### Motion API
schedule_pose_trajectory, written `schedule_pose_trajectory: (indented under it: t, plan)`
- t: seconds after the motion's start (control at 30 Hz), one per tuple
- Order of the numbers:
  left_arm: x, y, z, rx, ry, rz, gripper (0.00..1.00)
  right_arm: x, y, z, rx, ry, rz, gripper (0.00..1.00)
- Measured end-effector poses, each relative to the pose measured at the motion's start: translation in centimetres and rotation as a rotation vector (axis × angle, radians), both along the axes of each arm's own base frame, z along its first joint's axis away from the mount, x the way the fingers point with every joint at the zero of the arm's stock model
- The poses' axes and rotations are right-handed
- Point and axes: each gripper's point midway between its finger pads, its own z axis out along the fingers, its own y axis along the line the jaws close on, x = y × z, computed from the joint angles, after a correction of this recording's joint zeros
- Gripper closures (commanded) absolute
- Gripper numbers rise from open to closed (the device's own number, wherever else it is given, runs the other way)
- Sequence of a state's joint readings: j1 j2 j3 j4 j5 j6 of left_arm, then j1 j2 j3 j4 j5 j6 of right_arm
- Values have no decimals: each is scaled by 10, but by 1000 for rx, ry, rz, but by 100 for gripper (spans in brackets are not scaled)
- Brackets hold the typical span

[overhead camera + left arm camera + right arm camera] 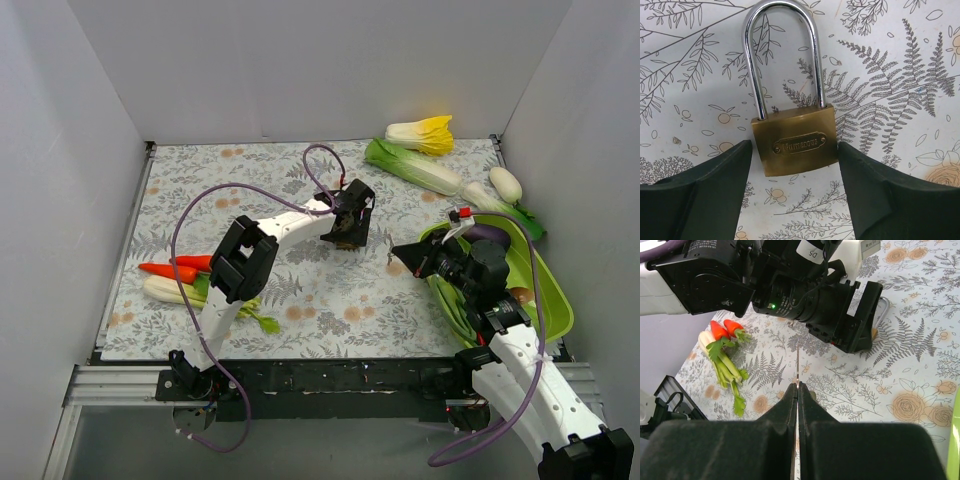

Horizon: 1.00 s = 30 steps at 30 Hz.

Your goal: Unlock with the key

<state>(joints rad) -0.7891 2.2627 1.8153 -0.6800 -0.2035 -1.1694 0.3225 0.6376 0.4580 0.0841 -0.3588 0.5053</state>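
Even, bright light is cast from above, and only soft, faint shadows are thrown on the patterned cloth point(300, 290). Between the left fingers point(705, 200) the padlock point(794, 145) is rendered sharp, with glare streaked along its shackle beyond them. The right fingers point(760, 440) are blurred at their near ends, and the key point(797, 365) above their tips is caught as a thin bright line.

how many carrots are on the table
2. Both lie on the left side of the table: the outer carrot nearer the edge, the inner carrot just behind it, against the left arm. The arm could hide more.
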Motion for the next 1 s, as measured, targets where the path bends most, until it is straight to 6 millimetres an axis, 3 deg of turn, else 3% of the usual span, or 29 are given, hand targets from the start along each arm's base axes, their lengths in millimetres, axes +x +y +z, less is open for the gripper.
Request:
schedule_pose_trajectory:
  t: [0.23, 0.33, 0.5, 0.63, 0.8, 1.0]
  plan:
    - [-1, 0, -1, 10, 1, -43, 40, -1, 2, -2, 4, 12, 10, 99]
    - [-2, -1, -1, 10, 5, -62, 49, -1, 2, -4, 4, 17, 10, 99]
    - [-3, -3, -2, 6, 6, -85, 85, -1, 2, -7, 1, 25, 10, 99]
    - [-2, -4, -1, -32, 2, -85, 100, -2, 1, -9, -1, 29, 10, 99]
    - [-4, -11, 7, -210, 14, -31, 100, -2, 2, -16, -3, 26, 15, 99]
    - [-22, -17, 14, -440, 48, 74, 100, -9, 4, -56, -12, 79, 37, 99]
